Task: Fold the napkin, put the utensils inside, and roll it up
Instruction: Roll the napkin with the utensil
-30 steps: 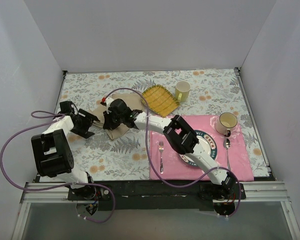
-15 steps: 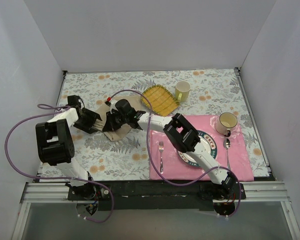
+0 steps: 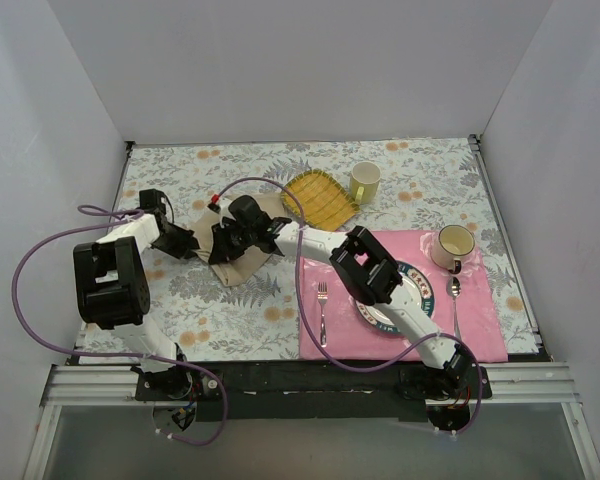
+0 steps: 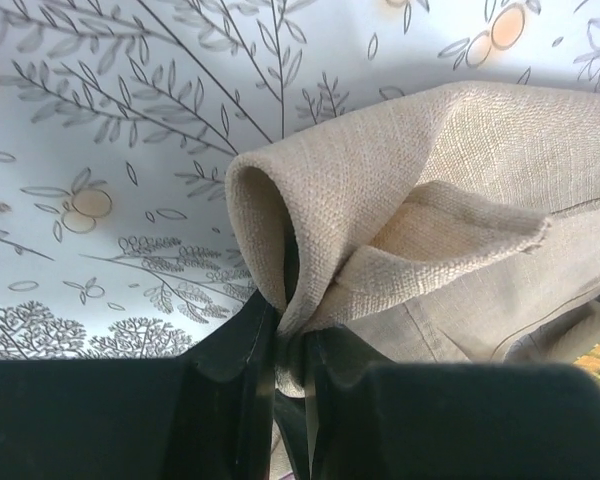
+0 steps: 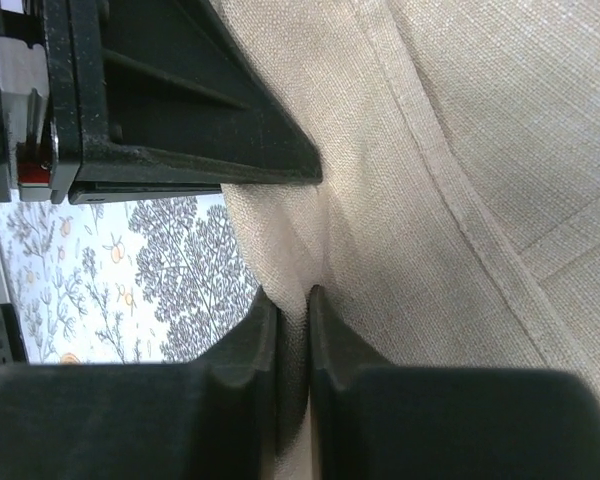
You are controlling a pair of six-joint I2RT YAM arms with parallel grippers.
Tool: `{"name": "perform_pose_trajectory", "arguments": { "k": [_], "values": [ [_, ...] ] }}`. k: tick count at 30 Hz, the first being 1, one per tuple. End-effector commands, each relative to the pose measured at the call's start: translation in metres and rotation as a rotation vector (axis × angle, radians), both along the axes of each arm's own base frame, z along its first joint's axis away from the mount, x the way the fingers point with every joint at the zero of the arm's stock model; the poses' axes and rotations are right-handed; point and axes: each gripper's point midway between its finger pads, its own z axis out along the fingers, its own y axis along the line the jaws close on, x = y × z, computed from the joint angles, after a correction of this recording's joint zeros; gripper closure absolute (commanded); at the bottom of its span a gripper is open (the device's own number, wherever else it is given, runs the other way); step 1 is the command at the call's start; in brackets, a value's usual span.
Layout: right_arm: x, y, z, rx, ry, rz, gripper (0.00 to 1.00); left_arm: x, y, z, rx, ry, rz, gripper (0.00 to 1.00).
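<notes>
The beige napkin [image 3: 244,266] lies crumpled on the floral tablecloth at centre left, partly under both grippers. My left gripper [image 3: 191,243] is at its left edge, shut on a rolled fold of the napkin [image 4: 430,170], which is pinched between the left gripper [image 4: 295,335] fingers. My right gripper [image 3: 226,246] is shut on a pinch of the napkin [image 5: 460,150], cloth squeezed between the right gripper [image 5: 293,305] fingers. A fork [image 3: 322,310] and a spoon [image 3: 454,300] lie on the pink placemat [image 3: 480,335], far from both grippers.
A yellow checked cloth [image 3: 320,198] and a pale green mug [image 3: 364,181] sit behind the napkin. A cup [image 3: 454,246] and a patterned plate [image 3: 417,290] rest on the placemat, the plate partly under the right arm. White walls enclose the table.
My left gripper moved right to the napkin's edge and closed from wide open onto a fold of it. The right gripper kept its pinch and shifted slightly.
</notes>
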Motion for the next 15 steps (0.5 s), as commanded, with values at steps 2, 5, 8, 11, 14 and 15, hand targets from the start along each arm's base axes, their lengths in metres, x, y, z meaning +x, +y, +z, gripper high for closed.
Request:
{"name": "perform_pose_trajectory", "arguments": {
  "k": [2,5,8,11,14,15],
  "values": [
    [-0.015,-0.008,0.030,-0.089,-0.134,0.090,0.69,-0.010,-0.003,-0.001,0.020,0.060,-0.025,1.00],
    [-0.016,-0.010,0.034,-0.137,-0.230,0.105,0.54,-0.015,-0.004,0.000,0.018,0.081,-0.017,1.00],
    [-0.025,-0.006,0.040,-0.179,-0.341,0.123,0.40,-0.015,-0.002,0.004,0.020,0.089,-0.006,1.00],
    [-0.027,-0.002,0.044,-0.211,-0.427,0.117,0.32,-0.015,-0.004,0.005,0.008,0.093,-0.002,1.00],
    [-0.030,0.001,0.039,-0.260,-0.491,0.103,0.21,-0.017,-0.006,0.004,-0.001,0.101,0.003,1.00],
    [-0.030,0.001,0.037,-0.275,-0.506,0.086,0.21,-0.019,-0.007,0.003,-0.011,0.106,0.002,1.00]
  ]
}}
